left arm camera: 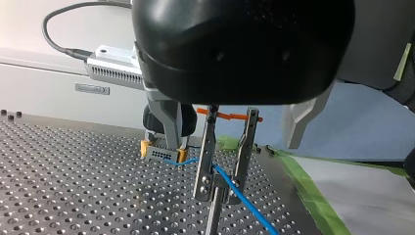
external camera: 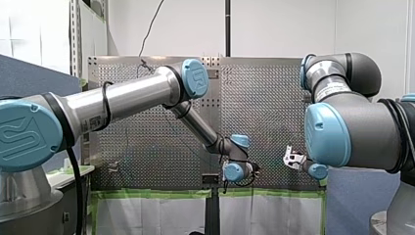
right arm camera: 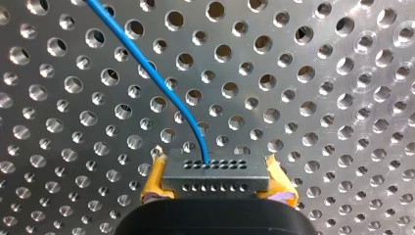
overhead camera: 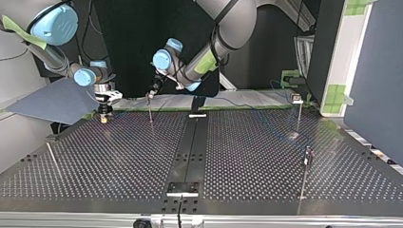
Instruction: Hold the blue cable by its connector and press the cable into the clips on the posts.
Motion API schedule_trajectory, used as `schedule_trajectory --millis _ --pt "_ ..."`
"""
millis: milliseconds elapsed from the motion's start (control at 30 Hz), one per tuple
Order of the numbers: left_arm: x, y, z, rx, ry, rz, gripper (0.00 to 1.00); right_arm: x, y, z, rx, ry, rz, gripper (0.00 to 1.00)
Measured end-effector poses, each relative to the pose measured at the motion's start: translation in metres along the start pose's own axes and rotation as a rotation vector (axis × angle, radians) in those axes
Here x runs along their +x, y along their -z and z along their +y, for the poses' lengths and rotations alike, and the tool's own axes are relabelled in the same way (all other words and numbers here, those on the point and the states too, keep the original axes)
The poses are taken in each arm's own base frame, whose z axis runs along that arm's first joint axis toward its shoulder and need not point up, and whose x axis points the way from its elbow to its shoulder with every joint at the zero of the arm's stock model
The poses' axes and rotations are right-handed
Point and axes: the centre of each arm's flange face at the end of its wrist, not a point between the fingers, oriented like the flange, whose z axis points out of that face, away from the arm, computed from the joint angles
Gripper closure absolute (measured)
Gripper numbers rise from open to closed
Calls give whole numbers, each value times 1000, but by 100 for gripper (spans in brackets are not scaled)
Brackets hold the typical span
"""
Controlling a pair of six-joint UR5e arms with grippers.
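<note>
My right gripper (right arm camera: 218,183) is shut on the grey connector (right arm camera: 215,176), with its yellow pads (right arm camera: 154,181) on both sides, low over the perforated table (right arm camera: 318,98). The blue cable (right arm camera: 147,63) leaves the connector and curves away across the plate. In the left wrist view the cable (left arm camera: 244,205) runs from the connector (left arm camera: 164,154) through the metal clip between the fingers of my left gripper (left arm camera: 220,191). That gripper stands open astride the top of a thin post (left arm camera: 214,215). In the top view this post (overhead camera: 151,111) is left of centre, beside my right gripper (overhead camera: 103,118).
Two more thin posts (overhead camera: 299,111) (overhead camera: 307,166) stand at the top view's right. A black rail (overhead camera: 190,142) runs down the table's middle. Green tape (left arm camera: 313,196) lines the table edge close behind my left gripper.
</note>
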Motion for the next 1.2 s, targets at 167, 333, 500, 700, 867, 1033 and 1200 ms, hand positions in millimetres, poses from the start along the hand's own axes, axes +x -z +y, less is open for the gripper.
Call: schedule_trajectory --millis 167,333,500,700,867,1033,1200 --pt "0 0 0 0 0 0 1 0 0 0 0 1 -1 100" --pt "0 0 0 -1 -1 1 1 0 0 0 -1 1 -1 100" --pt "4 5 -2 -3 -26 25 1 0 0 0 -2 0 -2 100" --pt "-5 16 -3 -8 -61 39 1 0 0 1 -4 0 -3 100" --pt "-26 25 -6 -12 -57 -4 1 0 0 1 -4 0 -3 100" --pt "-45 31 -3 -28 -46 -45 1 0 0 0 -4 0 -3 100" --pt "-63 36 5 -64 -26 -85 1 0 0 0 -3 0 -4 100"
